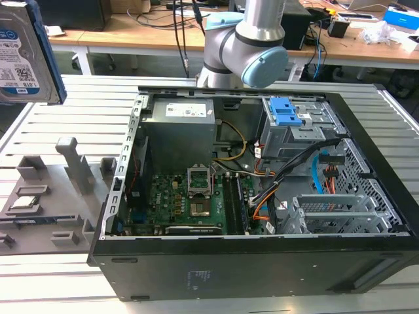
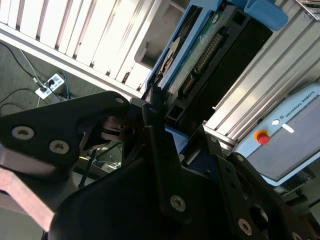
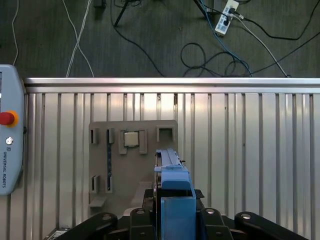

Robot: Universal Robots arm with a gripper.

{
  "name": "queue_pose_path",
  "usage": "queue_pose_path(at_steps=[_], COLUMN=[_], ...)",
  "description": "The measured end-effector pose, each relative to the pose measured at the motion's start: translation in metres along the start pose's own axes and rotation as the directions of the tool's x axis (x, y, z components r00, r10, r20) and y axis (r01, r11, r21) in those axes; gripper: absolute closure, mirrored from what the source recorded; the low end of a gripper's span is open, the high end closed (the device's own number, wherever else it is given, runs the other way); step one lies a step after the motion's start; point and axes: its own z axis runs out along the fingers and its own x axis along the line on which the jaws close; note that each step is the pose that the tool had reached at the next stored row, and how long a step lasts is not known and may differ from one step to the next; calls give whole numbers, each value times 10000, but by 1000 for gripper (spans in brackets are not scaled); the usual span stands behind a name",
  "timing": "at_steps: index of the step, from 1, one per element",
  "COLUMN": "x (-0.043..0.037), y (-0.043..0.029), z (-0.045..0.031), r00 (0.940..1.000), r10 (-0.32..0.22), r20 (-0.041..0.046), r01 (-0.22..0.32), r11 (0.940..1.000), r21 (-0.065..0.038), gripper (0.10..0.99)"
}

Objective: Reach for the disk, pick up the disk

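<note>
1. Closest to the exterior camera, we see the disk (image 1: 19, 52) raised in the air at the exterior view's upper left. Its label faces us, a blue bracket runs along its edge, and it is well above the table (image 1: 39, 288).
2. Below it in that view, a grey fixture (image 1: 59, 196) lies on the table with a chip (image 1: 26, 200) seated in it. The open case (image 1: 262, 196) stands just to the exterior view's right of the fixture, and the arm (image 1: 245, 46) rises behind the case.
3. In the second wrist view we look along the black gripper (image 2: 162, 107). Its fingers (image 2: 152, 125) are clamped on the disk (image 2: 200, 55), seen edge-on with its connector row exposed.
4. Beyond the disk in that view we make out the slatted table (image 2: 75, 30), a pendant (image 2: 285, 145) with a red button, and a power strip (image 2: 50, 82) on the floor.
5. In the first wrist view the gripper (image 3: 174, 200) grasps the disk (image 3: 170, 165), edge-on and blue-framed, over the fixture (image 3: 100, 165) and apart from it.
6. There the chip (image 3: 131, 139) sits in its slot, the pendant (image 3: 10, 145) lies at the table's edge, and cables (image 3: 215, 50) trail on the floor.
</note>
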Motion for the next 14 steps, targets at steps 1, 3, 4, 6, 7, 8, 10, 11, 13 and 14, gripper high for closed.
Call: queue_pose_path(at_steps=[1, 3, 4, 6, 7, 8, 10, 11, 13, 14], x=[1, 3, 3, 3, 3, 3, 3, 3, 3, 3], y=[1, 1, 1, 1, 1, 1, 1, 0, 0, 0], z=[-32, -68, -80, -80, -80, -80, -81, -81, -81, -81], r00=[10000, 10000, 10000, 10000, 10000, 10000, 10000, 10000, 10000, 10000], r10=[0, -1, 0, 0, 0, 0, 0, -1, 0, 0], r20=[-1, -1, -1, 0, -1, -1, -1, -1, -1, -1], r01=[0, 1, 0, 0, 0, 0, 0, 1, 0, 0], r11=[10000, 10000, 10000, 10000, 10000, 10000, 10000, 10000, 10000, 10000], r21=[0, 0, 0, 0, 0, -1, -1, -1, -1, -1], gripper=[722, 722, 722, 722, 722, 722, 722, 722, 722, 722])
